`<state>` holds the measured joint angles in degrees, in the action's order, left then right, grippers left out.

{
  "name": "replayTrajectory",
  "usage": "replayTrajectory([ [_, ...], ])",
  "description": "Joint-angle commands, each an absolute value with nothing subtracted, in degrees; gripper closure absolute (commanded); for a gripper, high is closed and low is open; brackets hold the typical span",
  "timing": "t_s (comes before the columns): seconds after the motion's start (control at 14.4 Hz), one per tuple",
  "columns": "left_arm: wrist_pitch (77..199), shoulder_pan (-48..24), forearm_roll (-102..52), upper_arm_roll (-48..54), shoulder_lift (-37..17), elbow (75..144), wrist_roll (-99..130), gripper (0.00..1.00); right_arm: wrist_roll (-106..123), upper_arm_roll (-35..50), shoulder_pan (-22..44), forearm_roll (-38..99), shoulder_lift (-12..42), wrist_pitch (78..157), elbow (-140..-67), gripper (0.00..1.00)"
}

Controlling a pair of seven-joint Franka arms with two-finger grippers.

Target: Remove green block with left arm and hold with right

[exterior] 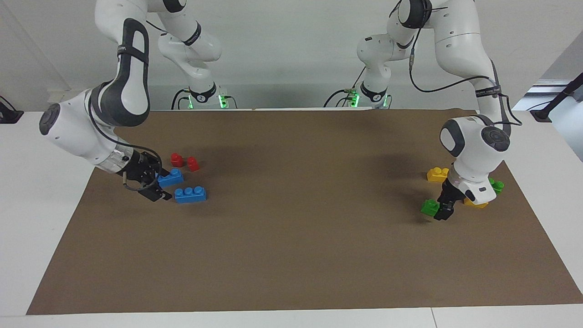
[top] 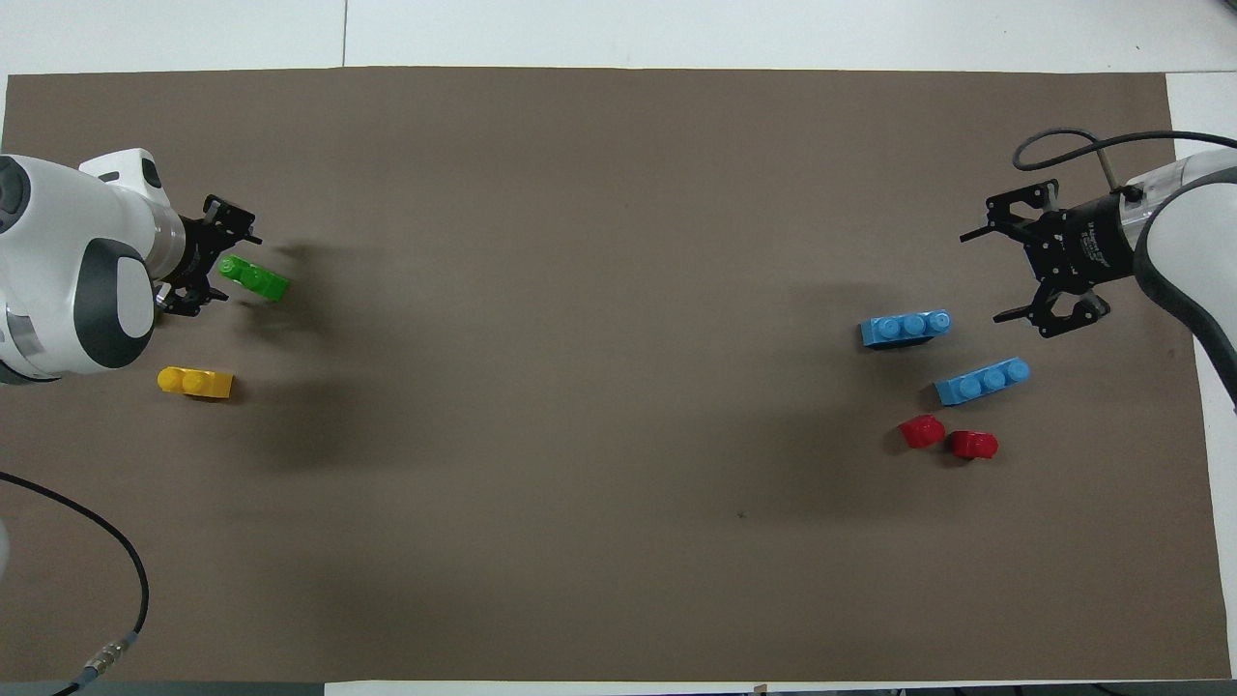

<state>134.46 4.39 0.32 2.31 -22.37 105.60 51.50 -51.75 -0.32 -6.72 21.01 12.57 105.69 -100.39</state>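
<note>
Our left gripper (top: 215,256) sits low at the left arm's end of the table with its fingers spread wide. One end of the green block (top: 253,276) lies in the gap between them. We see no fingertip pressed on the block, and we cannot tell whether either one touches it. Our right gripper (top: 1036,274) is over the brown mat (top: 618,580) at the right arm's end. Its fingers are spread wide too, with nothing between them, and it is high above the table, off to the side of the blue bricks, without touching them.

The green block is at the left arm's end of the mat, farther from the robots than the yellow brick (top: 196,382) that lies in the open. Its long axis runs roughly along the length of the table. One end points into the left gripper and the other toward the middle of the table, that end slightly nearer to the robots. In the facing view its studs point up. We cannot tell whether it rests flat on the mat.

We count two of each colour.
- **Green:** the block at the gripper and a second green brick (exterior: 498,186), which is half hidden by the left arm's wrist.
- **Yellow:** the one in the open and another yellow brick (exterior: 476,204), which shows only partly under that wrist.
- **Blue:** one three-stud brick (top: 906,329), and a second three-stud brick (top: 983,381) nearer to the robots.
- **Red:** two small red pieces (top: 923,431), close together and nearer to the robots than the blue ones.
</note>
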Motion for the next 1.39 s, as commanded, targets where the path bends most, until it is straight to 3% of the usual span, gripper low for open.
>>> replayTrajectory([
  [0.0, 132.3, 5.1, -0.1, 2.7, -20.2, 103.8, 45.4, 0.0, -44.5, 0.1, -5.4, 14.0, 10.0, 98.4, -96.3, 0.0],
  [0.49, 123.0, 4.9, -0.1, 2.7, -9.9, 103.1, 19.0, 0.0, -18.5, 0.4, -0.3, 5.0, -1.8, 87.5, -96.0, 0.0],
  [0.63, 117.3, 4.8, -0.1, 2.7, -8.9, 99.7, 13.0, 0.0, -10.1, 0.4, 0.6, 4.6, -3.9, 85.4, -96.4, 0.0],
  [0.84, 107.0, 4.4, 0.0, 2.9, -7.9, 93.3, 9.2, 0.0, -2.3, 0.4, 0.7, 2.3, -4.4, 87.3, -96.7, 0.0],
  [1.11, 97.7, 4.1, 0.0, 3.9, -2.1, 92.7, 5.5, 0.0, 1.0, 0.4, 0.2, 0.7, -2.9, 90.5, -96.6, 0.0],
  [1.32, 90.6, 4.1, -0.3, 4.0, -1.4, 90.2, 5.2, 0.0, 1.1, 0.4, 0.2, 0.7, -2.6, 90.4, -96.0, 0.0],
])
